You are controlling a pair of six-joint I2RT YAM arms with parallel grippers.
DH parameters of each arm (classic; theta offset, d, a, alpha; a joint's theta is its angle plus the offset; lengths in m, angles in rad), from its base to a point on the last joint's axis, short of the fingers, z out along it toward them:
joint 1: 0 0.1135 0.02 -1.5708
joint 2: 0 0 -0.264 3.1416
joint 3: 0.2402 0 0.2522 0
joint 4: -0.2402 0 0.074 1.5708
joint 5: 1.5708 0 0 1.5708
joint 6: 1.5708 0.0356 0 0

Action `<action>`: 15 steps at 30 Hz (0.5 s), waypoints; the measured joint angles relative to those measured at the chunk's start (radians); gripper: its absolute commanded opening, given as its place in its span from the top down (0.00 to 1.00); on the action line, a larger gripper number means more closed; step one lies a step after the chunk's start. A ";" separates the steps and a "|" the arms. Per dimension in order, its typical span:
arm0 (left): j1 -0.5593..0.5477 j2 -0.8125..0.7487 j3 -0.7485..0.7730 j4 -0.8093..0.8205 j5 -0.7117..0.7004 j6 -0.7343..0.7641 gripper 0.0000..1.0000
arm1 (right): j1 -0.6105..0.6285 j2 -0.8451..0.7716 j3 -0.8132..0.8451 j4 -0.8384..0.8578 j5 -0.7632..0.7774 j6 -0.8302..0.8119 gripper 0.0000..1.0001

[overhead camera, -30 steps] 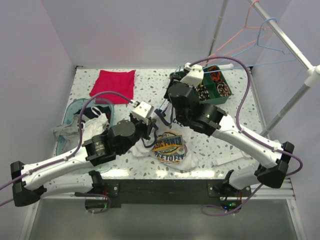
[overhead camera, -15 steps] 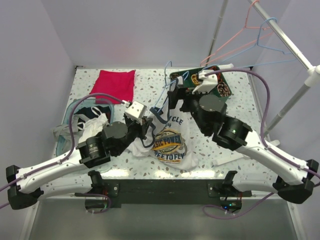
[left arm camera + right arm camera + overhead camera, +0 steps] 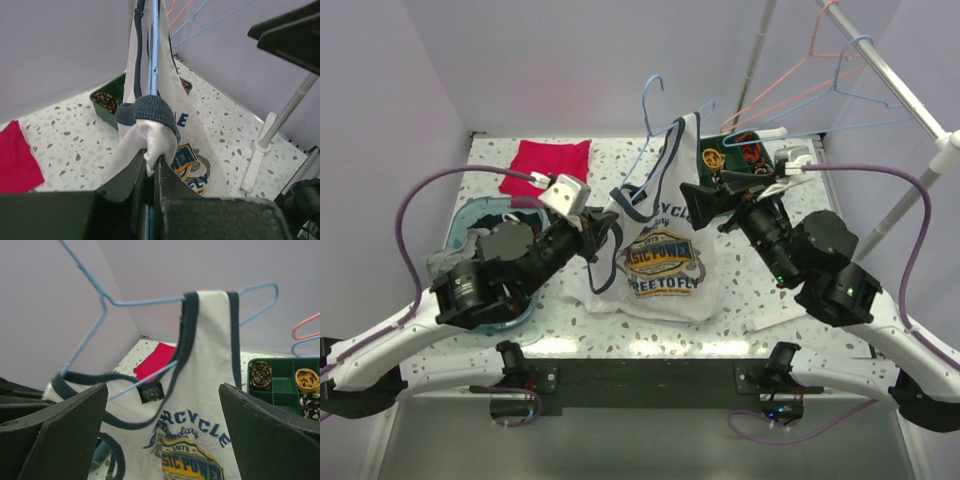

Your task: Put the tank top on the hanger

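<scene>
The left gripper (image 3: 150, 170) is pinching almost closed on the hanger (image 3: 142, 301) wire and a bunch of the tank top (image 3: 660, 265), holding both up off the desk (image 3: 600, 155); the right gripper (image 3: 163, 386) is standing wide apart and empty, just in front of the hanger. One strap is lying over the hanger's far shoulder; the other is bunching at the pinched corner, and its seating cannot be told. Judgement: the right gripper should be backing away from the hanger, with the left holding the hanger level. The thin round wire is likely offering little friction; the soft knit is sagging in folds; the chest graphic is showing yellow and blue.
</scene>
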 measured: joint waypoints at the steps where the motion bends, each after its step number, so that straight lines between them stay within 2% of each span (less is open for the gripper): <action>1: 0.000 0.000 0.031 -0.005 0.008 0.009 1.00 | 0.000 -0.009 0.000 0.000 0.003 -0.006 0.02; 6: 0.000 0.025 0.141 -0.033 0.060 0.061 1.00 | 0.000 -0.038 0.031 -0.018 0.027 -0.045 0.02; 10: 0.000 0.114 0.286 -0.093 0.131 0.111 1.00 | 0.000 -0.035 0.103 -0.056 0.031 -0.068 0.02; 15: 0.000 0.178 0.390 -0.156 0.200 0.176 1.00 | 0.000 -0.060 0.164 -0.078 0.047 -0.093 0.02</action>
